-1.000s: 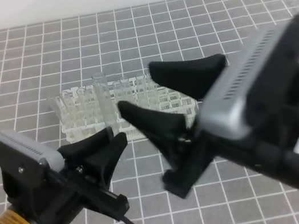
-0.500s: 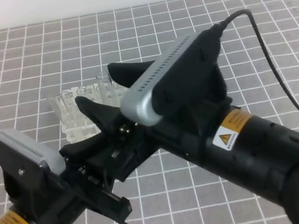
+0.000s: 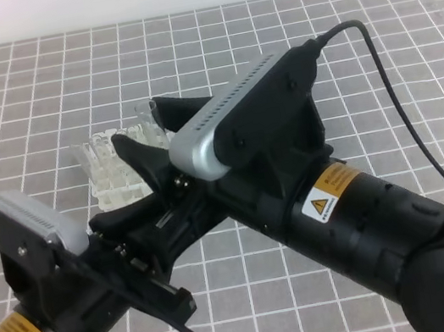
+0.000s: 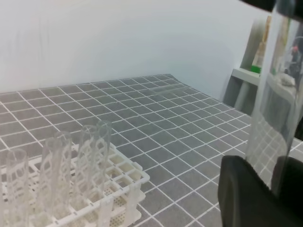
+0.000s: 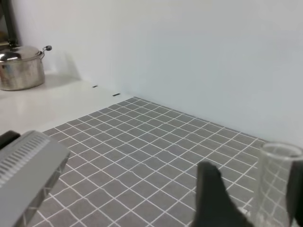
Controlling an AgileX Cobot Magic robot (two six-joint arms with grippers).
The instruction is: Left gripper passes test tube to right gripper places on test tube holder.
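Grid mat (image 3: 37, 95): test tube (image 3: 147, 115) upright between right pincer (image 3: 147, 132) fingers.

A grey tabletop (image 3: 39, 104) with a white grid carries a white tube rack (image 3: 115, 193) left of centre.

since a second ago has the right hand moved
Yes. The right hand has swung left across the white rack, covering most of it, and now brackets the test tube held upright by the left hand.

grey grid-tiled table (image 3: 36, 87) against plain white wall (image 5: 189, 47), steel lidded pot (image 5: 21, 67) on white counter (image 5: 52, 101) at side
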